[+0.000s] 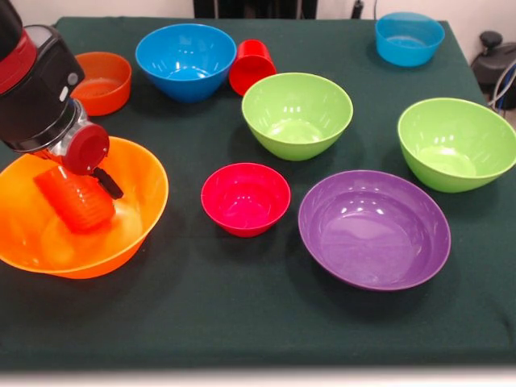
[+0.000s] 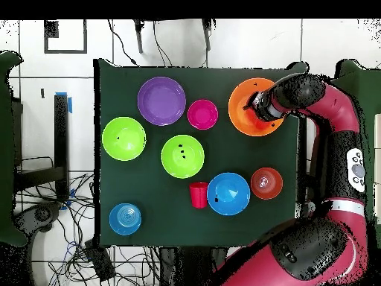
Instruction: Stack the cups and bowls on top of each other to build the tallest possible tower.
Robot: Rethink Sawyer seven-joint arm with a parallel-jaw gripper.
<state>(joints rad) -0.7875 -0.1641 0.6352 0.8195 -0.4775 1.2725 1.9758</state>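
Observation:
The big orange bowl [image 1: 121,173] [image 2: 239,112] sits at the front view's left. My gripper [image 1: 89,189] [image 2: 257,106] reaches into it, shut on the orange cup [image 1: 74,201], which is tilted with its lower end near the bowl's floor. The small crimson bowl [image 1: 245,198] [image 2: 202,114] stands alone on the cloth beside it. The red cup [image 1: 251,66] [image 2: 198,194] lies on its side next to a blue bowl [image 1: 185,60] [image 2: 228,193].
On the dark green cloth stand a purple bowl [image 1: 373,229] [image 2: 161,100], two lime green bowls [image 1: 297,114] [image 1: 455,143], a small orange bowl [image 1: 103,82] [image 2: 266,182] and a small blue bowl [image 1: 409,38] [image 2: 125,218]. Cables lie beyond the table.

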